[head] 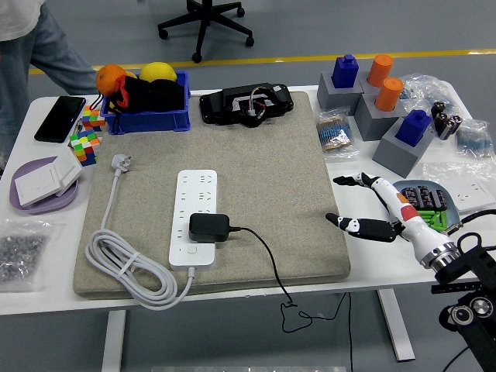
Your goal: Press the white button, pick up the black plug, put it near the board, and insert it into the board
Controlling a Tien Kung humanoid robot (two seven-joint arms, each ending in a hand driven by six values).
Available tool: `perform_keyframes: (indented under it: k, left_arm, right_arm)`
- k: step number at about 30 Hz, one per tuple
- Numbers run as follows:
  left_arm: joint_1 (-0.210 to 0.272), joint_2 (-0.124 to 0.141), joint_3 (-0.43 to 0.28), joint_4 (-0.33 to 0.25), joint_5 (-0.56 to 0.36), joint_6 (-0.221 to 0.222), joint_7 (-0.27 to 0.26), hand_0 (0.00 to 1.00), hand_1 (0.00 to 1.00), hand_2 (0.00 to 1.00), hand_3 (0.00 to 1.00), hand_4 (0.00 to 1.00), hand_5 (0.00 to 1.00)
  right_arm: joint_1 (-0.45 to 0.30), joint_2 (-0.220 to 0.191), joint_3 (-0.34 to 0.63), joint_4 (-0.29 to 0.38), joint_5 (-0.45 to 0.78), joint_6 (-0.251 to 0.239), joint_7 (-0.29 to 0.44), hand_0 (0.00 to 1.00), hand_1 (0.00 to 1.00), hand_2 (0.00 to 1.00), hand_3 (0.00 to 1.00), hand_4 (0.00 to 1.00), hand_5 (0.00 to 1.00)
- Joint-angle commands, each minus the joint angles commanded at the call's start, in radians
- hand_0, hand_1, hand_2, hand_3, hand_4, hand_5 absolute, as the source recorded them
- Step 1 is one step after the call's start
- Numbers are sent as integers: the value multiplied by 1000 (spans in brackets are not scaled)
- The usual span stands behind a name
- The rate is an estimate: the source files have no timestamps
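Note:
A white power strip (194,218) lies on the grey felt mat (271,170). The black plug (209,227) sits plugged into the strip near its front end, its black cord (267,260) trailing off the table's front edge. The strip's white button (191,249) is just below the plug. My right hand (364,205) is at the mat's right edge, well to the right of the plug, fingers spread and holding nothing. My left arm is out of view.
The strip's white cable (128,271) coils at front left. A blue bin (147,105) with fruit, a black device (246,103), grey blocks (372,97), a phone (60,118), cubes (84,143) and a purple plate (43,190) ring the mat. A person (39,46) stands at the far left.

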Motion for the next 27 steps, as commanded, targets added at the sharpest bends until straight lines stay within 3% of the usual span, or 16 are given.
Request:
perform_keyframes:
  k: [11, 27]
  left_arm:
    - [-3, -4, 12, 0, -14, -1, -4, 708, 682, 632, 699, 558, 215]
    - [14, 4, -16, 0, 18, -5, -2, 708, 682, 631, 698, 562, 217]
  right_arm:
    - [-48, -8, 54, 35, 22, 5, 3, 884, 794, 737, 716, 891, 339]
    - [-66, 24, 141, 75, 3, 7, -9, 875, 789, 734, 702, 880, 332]
